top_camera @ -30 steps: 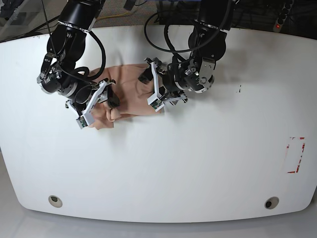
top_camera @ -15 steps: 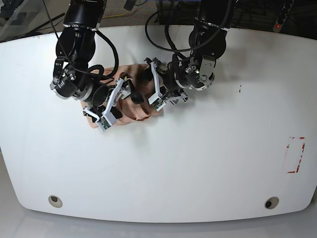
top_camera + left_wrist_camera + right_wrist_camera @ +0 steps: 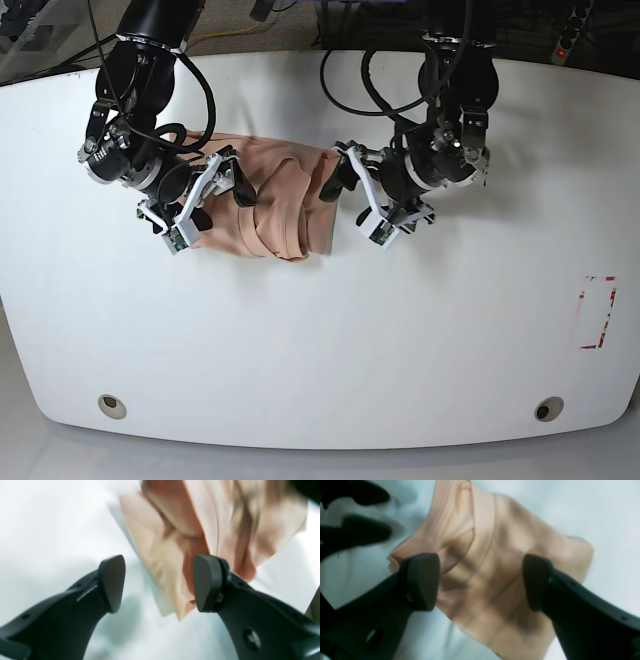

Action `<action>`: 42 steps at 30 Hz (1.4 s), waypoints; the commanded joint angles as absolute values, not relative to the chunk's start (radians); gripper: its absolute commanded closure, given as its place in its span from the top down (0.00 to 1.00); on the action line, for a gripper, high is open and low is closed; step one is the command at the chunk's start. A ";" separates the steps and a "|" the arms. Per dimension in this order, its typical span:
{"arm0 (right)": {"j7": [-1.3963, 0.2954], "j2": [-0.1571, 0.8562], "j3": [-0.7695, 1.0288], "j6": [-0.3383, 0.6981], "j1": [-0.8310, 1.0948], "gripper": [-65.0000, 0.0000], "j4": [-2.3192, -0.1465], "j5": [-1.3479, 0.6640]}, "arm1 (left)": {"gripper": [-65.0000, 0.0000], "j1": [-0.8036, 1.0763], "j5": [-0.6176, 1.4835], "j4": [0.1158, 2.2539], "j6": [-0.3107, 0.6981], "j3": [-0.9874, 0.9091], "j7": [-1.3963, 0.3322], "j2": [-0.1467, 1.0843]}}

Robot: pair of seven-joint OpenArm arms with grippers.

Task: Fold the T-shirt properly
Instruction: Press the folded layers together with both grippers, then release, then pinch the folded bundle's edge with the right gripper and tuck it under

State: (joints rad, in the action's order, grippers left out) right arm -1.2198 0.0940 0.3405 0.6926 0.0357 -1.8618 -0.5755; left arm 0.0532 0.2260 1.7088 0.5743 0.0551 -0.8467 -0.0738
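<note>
The peach T-shirt (image 3: 280,208) lies as a small folded, wrinkled bundle on the white table (image 3: 400,330), between my two grippers. My right gripper (image 3: 236,184) is at the bundle's left end. In the right wrist view this gripper (image 3: 480,581) hangs open over the T-shirt (image 3: 495,562) with nothing pinched. My left gripper (image 3: 338,180) is at the bundle's right end. In the left wrist view it (image 3: 160,583) is open too, and a corner of the T-shirt (image 3: 175,530) lies loose below the gap between its fingers.
A red-marked rectangle (image 3: 597,312) is taped on the table at the right. Two round holes (image 3: 112,405) (image 3: 547,408) sit near the front edge. Cables and a power strip (image 3: 575,30) lie behind the table's back edge.
My right gripper carried a fold of the shirt rightward, opened and let it go, then drew back left. My left arm shifted right, off the cloth. The shirt now lies about as compact as before.
</note>
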 commanded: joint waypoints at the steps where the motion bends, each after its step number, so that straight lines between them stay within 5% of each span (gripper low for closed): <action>1: -1.194 0.108 0.335 0.698 0.016 0.76 -1.847 -0.599 | 0.60 0.042 0.248 1.747 0.576 0.041 -0.835 -0.033; 12: -0.938 0.154 0.159 0.698 -0.036 0.76 -1.491 -0.607 | 0.60 0.062 0.259 1.840 0.576 0.051 -0.839 0.097; 25: -1.121 0.177 0.372 0.698 -0.088 0.76 -1.704 -0.601 | 0.60 0.061 0.252 1.853 0.576 0.166 -0.837 0.097; 42: -0.788 0.272 0.280 0.698 -0.262 0.76 -1.175 -0.464 | 0.60 0.062 0.251 1.853 0.576 0.311 -0.837 0.094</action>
State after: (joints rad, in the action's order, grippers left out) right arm -0.8078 0.2527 0.2714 0.6926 -0.2367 -1.1442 -0.4545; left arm 0.0746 0.2401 1.8328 0.5762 0.2993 -0.8627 0.0982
